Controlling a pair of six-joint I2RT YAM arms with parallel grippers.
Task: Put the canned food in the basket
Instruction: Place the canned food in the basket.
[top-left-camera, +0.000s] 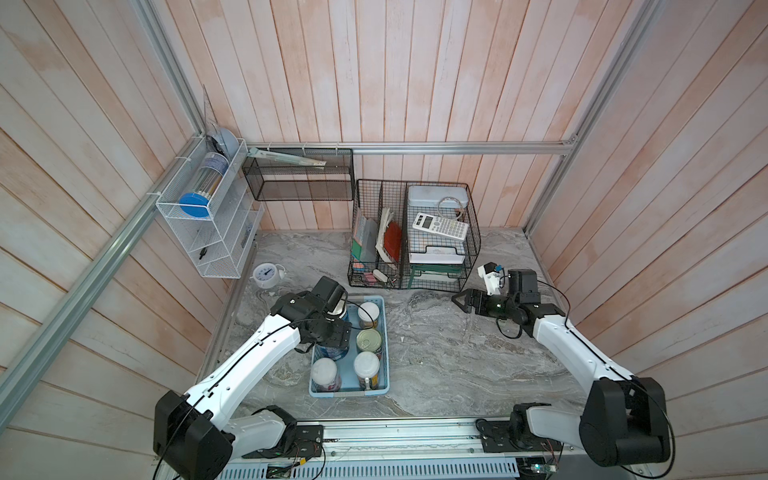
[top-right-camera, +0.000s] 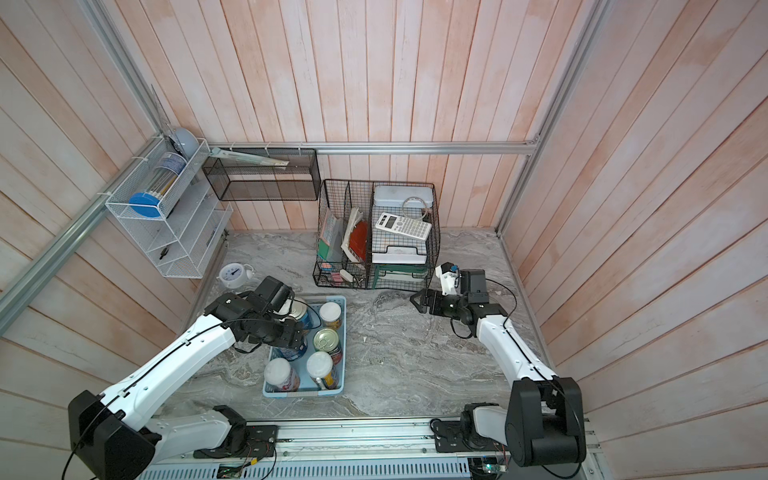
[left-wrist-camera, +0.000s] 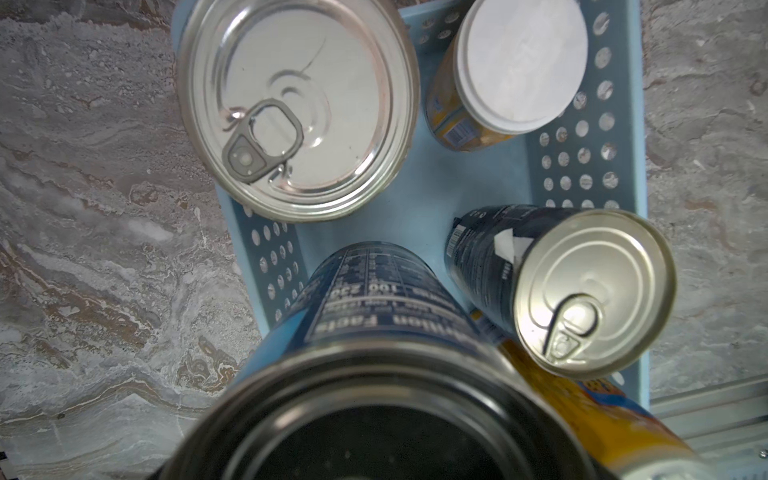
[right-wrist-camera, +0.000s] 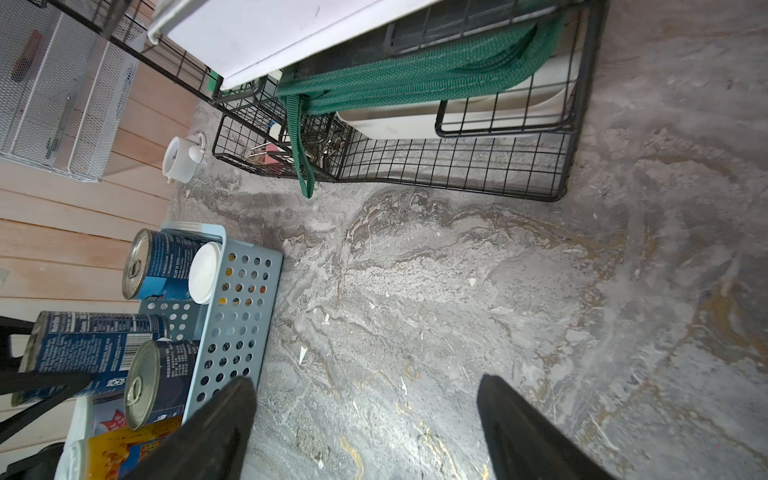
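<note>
- Counting six upright cylinders of canned food (top-left-camera: 369, 340) inside the light blue rectangular perforated plastic basket (top-left-camera: 353, 392), set in two rows of three, apparently so as to fit between its shallow walls; spotting none loose on the table in both top views.
- Finding three bright pull-tab lids and three flat white lids among them, all facing up, probably to prevent rolling.
- Singling out a tall blue-labelled metal can (left-wrist-camera: 374, 299) in the middle of the row nearer the left arm, reaching higher than its neighbours in the right wrist view; unable to tell whether resting on the basket floor or hanging just above it.
- Placing the left gripper (top-left-camera: 331, 338) straight over that can, jaws spread wide down either side, a top-down approach suited to the gap between neighbours; unable to tell whether pressing on the can or loose around it.
- Noting the right gripper (right-wrist-camera: 363, 380) empty, jaws wide apart, hovering over the grey marble-patterned table (top-left-camera: 457, 365) beside the black wire organiser (top-left-camera: 405, 216), well apart from the basket, presumably parked clear of the left arm.
- Judging the task all but done: only letting go and lifting away left.
</note>
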